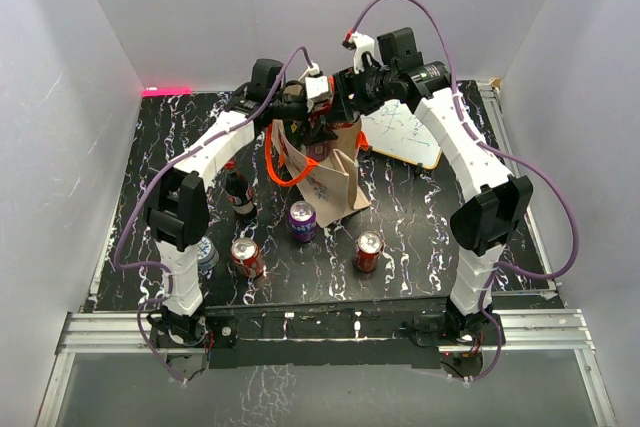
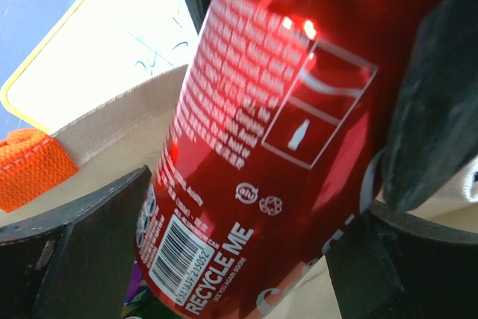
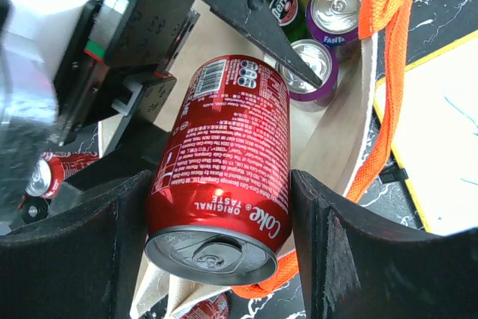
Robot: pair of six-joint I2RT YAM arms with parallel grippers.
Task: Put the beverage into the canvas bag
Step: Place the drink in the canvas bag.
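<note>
Coke can (image 3: pixel 224 147) in right gripper (image 3: pixel 219 192) above canvas bag (image 3: pixel 332 128)

Two identical arms, one bolted at each end of the black base rail (image 1: pixel 320 327). left arm (image 1: pixel 212 152), right arm (image 1: pixel 458 142): white ribbed link shells, chunky black joint housings (image 1: pixel 180 209), black base motors right at the rail. One purple cable (image 1: pixel 560 209) per arm, starting at its rail end and looping loose outside the links; the right one bows wide of the rail's right end. Furthest from the rail: black wrist actuators, white camera mounts (image 1: pixel 362 45). left gripper (image 2: pixel 258 196): matte black body, green/red stripe label (image 3: pixel 112 1), grey bracket (image 3: pixel 133 95), flat black fingers (image 2: pixel 75 244). right gripper (image 3: pixel 220 178): same thick black wedge fingers (image 3: pixel 67 252), scuffed edges.
</note>
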